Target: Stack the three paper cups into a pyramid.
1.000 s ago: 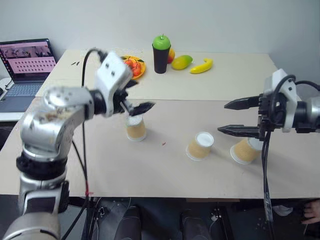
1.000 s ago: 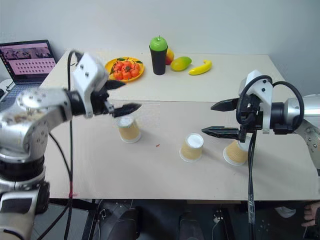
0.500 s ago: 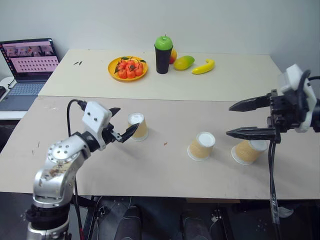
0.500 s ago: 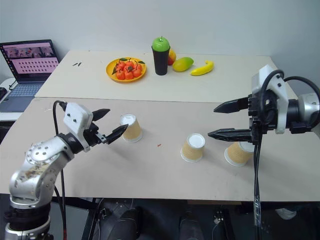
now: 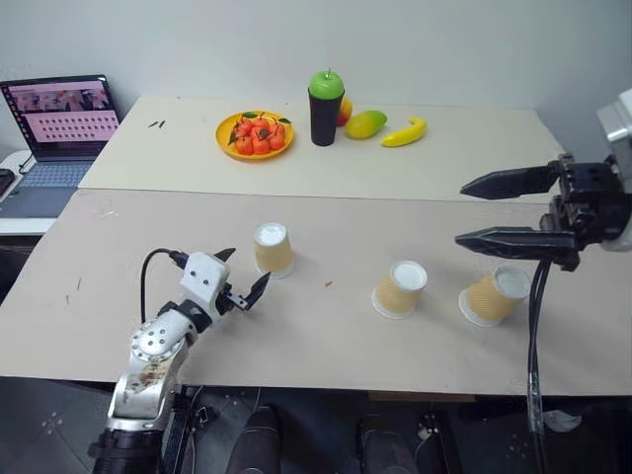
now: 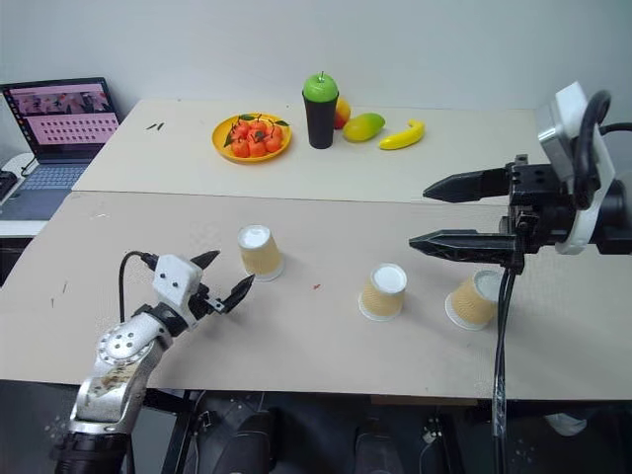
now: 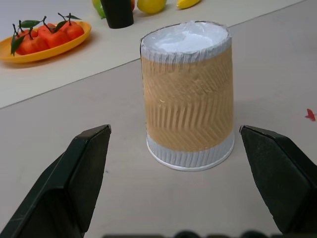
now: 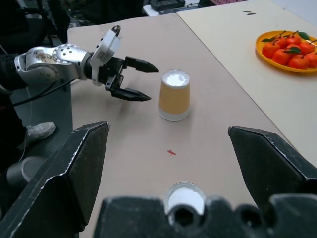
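Take the black cup with the green top (image 5: 326, 105) at the back of the table (image 5: 326, 341) as your landmark. Your three paper cups all stand upside down on the nearer half of the table, none stacked. The left cup (image 5: 273, 248) sits in front of the black cup and a little to its left. The middle cup (image 5: 400, 287) is further forward and to the right, leaning slightly. The right cup (image 5: 492, 294) is further right again, tilted, just below your right gripper (image 5: 474, 211).

Your left gripper (image 5: 247, 276) hangs low over the table just beside the left cup, on the side away from the black cup, with its fingers spread and nothing between them. Your right gripper is raised above the table, its two fingers wide apart and empty.

The head views give you the layout, but your left wrist view gives you the left cup (image 7: 187, 94) close up: tan ribbed sides, a white band at the rim resting on the table, and a white base facing up. It stands just ahead of the two spread fingers (image 7: 74, 183) without touching either. Your right wrist view shows the left gripper (image 8: 141, 79) from across the table, pointing at the same cup, with the plate of red fruit (image 8: 291, 49) behind.
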Motion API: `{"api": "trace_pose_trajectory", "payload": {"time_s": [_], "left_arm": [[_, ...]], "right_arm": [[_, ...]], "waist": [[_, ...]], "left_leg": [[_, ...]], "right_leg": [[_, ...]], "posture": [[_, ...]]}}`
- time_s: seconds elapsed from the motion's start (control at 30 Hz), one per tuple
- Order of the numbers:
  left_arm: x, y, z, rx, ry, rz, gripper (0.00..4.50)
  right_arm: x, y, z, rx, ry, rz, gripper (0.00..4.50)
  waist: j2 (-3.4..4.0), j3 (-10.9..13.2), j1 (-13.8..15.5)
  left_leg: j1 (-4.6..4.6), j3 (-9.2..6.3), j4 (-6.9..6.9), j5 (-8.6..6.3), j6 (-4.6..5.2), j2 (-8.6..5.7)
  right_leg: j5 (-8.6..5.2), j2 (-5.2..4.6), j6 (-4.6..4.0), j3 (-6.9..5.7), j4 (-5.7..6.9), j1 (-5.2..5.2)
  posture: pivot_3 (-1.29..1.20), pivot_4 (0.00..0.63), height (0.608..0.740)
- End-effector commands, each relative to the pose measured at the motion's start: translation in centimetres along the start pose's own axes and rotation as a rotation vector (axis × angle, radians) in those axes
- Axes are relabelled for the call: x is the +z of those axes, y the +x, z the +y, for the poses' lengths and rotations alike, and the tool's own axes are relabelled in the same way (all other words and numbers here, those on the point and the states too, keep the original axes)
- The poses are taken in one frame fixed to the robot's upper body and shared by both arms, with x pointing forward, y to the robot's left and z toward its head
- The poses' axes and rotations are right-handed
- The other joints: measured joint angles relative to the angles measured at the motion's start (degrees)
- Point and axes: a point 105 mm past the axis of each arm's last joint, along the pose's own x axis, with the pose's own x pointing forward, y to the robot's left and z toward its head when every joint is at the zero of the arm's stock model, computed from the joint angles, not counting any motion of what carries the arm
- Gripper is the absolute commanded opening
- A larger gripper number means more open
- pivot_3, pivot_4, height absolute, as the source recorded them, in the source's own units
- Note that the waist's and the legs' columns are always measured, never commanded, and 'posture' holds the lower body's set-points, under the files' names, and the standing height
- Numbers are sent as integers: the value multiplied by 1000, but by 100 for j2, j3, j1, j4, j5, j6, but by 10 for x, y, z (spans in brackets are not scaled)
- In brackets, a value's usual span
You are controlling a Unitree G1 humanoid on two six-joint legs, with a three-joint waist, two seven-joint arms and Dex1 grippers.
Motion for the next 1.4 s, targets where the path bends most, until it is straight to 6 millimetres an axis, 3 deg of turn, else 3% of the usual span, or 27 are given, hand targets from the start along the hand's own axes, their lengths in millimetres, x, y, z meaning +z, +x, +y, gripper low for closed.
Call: {"api": "trace_pose_trajectory", "payload": {"time_s": [0.03, 0.33, 0.57, 0.63, 0.67, 0.87, 1.1, 1.4], "left_arm": [[17, 11, 1, -7, 33, -87, 4458], [30, 36, 3, -31, 44, -156, 4458], [32, 43, 2, -37, 27, -171, 4458], [34, 46, 2, -39, 18, -178, 3933], [36, 47, 1, -40, 13, -183, 3728], [45, 47, 4, -43, -2, -204, 3728], [74, 48, -4, -157, 7, -243, 3728], [63, 42, 11, -105, 21, -190, 3728]], "right_arm": [[16, -9, 2, -27, -56, -24, 4500], [18, -11, 2, -45, -83, -4, 4500], [18, -12, 2, -58, -86, -5, 4500], [17, -12, 2, -61, -85, -4, 4500], [16, -12, 2, -63, -84, -3, 4500], [15, -12, 1, -69, -82, -2, 4500], [12, -10, 1, -73, -79, -8, 4500], [10, -10, 1, -84, -76, -11, 4500]], "waist": [[0, 0, -6], [1, 0, -26], [1, 0, -27], [1, 0, -23], [1, 0, -22], [1, 0, -22], [1, 0, -23], [1, 0, -29]], "left_leg": [[0, 0, 0, 0, 0, 0], [1, 0, -2, 0, 0, 0], [2, 0, -2, 0, 0, 0], [2, 0, -2, 0, 0, -1], [1, 0, -2, 0, 0, -1], [1, 0, -3, 0, 0, -1], [1, -1, -2, 0, 0, -1], [1, 0, -3, 1, 0, -1]], "right_leg": [[0, 0, 0, 0, 0, 0], [0, 1, 1, 0, 1, 0], [0, 1, 2, 0, 2, 0], [0, 0, 2, 0, 2, 0], [0, 1, 2, 0, 2, 0], [0, 0, 2, 0, 1, 0], [0, 0, 3, 0, 1, 1], [0, 1, 4, 0, 1, 1]], "posture": [[0, 150, 732], [0, 150, 732], [0, 150, 732], [0, 150, 732], [0, 150, 732], [0, 150, 732], [0, 150, 732], [0, 150, 732]]}}
